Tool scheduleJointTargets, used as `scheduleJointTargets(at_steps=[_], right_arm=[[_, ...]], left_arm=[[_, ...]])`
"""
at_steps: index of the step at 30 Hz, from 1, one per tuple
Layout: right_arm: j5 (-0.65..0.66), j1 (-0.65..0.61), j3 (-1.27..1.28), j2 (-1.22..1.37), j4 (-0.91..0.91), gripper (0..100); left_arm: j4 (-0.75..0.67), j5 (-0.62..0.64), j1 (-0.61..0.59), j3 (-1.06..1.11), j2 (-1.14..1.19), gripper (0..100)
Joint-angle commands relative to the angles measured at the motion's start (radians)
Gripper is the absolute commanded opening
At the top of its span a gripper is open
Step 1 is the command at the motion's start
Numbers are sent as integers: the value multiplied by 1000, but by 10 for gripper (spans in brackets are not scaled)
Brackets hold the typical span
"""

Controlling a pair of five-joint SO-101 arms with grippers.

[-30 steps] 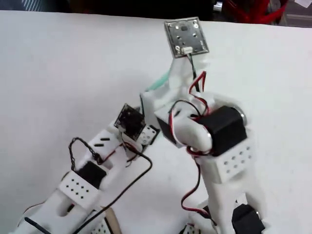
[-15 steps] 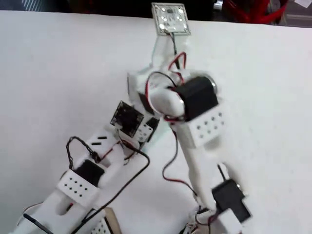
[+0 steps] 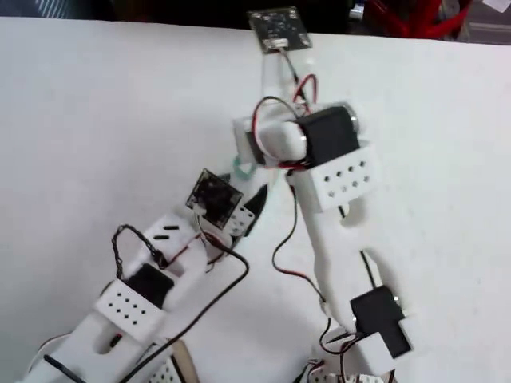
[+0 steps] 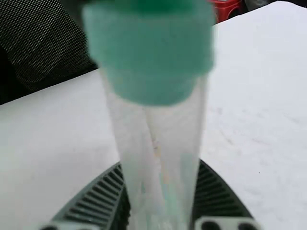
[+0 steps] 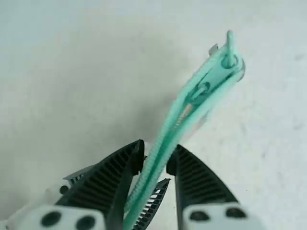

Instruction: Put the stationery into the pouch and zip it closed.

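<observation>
A translucent pouch [image 4: 158, 158] with a green zipper end [image 4: 148, 48] stands up between the fingers of my left gripper [image 4: 160, 215], which is shut on it. Seen from the right wrist, the pouch's green zipper edge [image 5: 192, 105] runs out between the jaws of my right gripper [image 5: 153, 163], shut on it, with the zipper pull [image 5: 230, 52] at the far end. From above, the two arms meet mid-table. A bit of the green pouch [image 3: 239, 169] shows beside the left gripper [image 3: 251, 199], and the right arm [image 3: 319, 152] covers the rest. No loose stationery is visible.
The white table [image 3: 96, 120] spreads around both arms. Red objects [image 3: 415, 16] sit beyond its far edge. A black mesh chair back [image 4: 43, 48] stands past the table. A wooden piece [image 3: 185, 363] lies by the left arm's base.
The right arm swung toward the far left, then came back a little to the right. The pouch's green edge shows again between the arms. The left arm barely moved.
</observation>
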Motion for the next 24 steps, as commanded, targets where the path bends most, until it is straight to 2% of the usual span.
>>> scheduleJointTargets(at_steps=[1,2,6,11,13,15,18,22,24], right_arm=[[63,67,0,-44,1,19],[101,82,0,-38,1,19],[293,128,-6,-5,-1,19],[555,176,-26,1,-2,19],[652,196,-71,1,-2,19],[735,209,-138,1,-2,19],[842,209,-224,7,-1,19],[1152,177,-230,1,-1,19],[1260,173,-230,2,-1,19]], left_arm=[[6,103,-15,-18,-18,270],[31,141,-15,-34,-19,272],[239,155,-15,-158,-19,276],[468,146,-16,-305,-19,276],[528,103,-28,-348,-19,273],[555,34,-53,-382,-19,272],[554,15,-111,-402,-19,272],[525,14,-199,-413,-19,272],[505,14,-225,-408,-19,272]])
